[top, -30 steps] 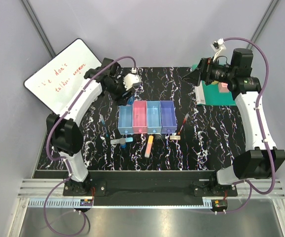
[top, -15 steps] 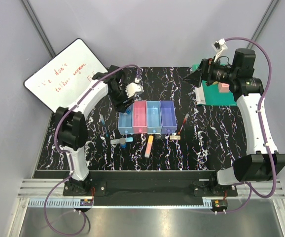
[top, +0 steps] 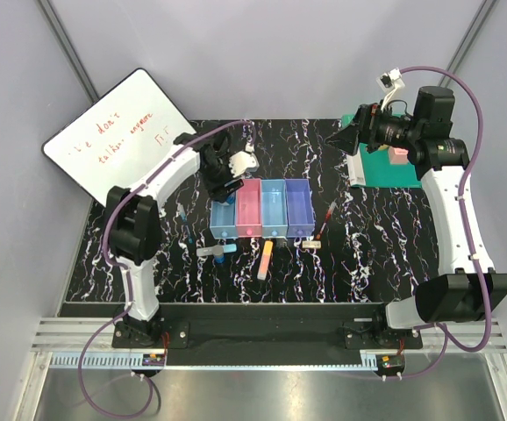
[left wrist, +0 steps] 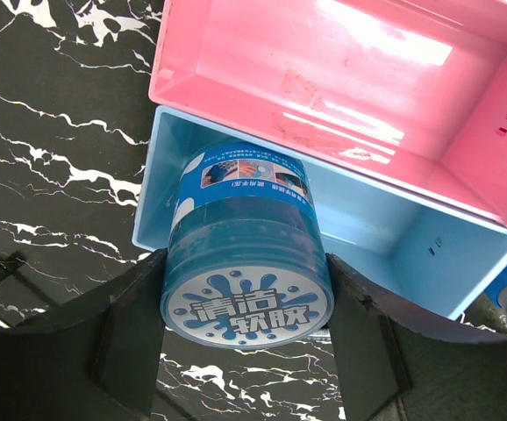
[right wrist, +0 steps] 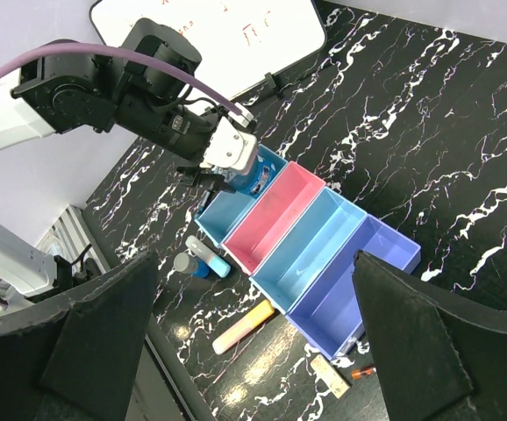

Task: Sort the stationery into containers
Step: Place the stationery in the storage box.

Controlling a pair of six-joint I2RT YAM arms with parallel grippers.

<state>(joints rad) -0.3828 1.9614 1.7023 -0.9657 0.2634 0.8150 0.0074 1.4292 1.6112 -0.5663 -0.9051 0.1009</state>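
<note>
My left pincer point(left wrist: 246, 338) had the blue bottle point(left wrist: 245, 263) clamped over the left-end light blue bin point(left wrist: 385, 232), toward the worktop's point(left wrist: 52, 132) far edge

清洁软胶 printed on blue round bottle point(left wrist: 246, 272) end, whiteboard point(top: 113, 132) red handwriting, "don't" legible

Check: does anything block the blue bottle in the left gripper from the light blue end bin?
Nothing visible does. The left gripper holds the blue bottle over the open light blue bin, whose visible floor is bare.
</note>
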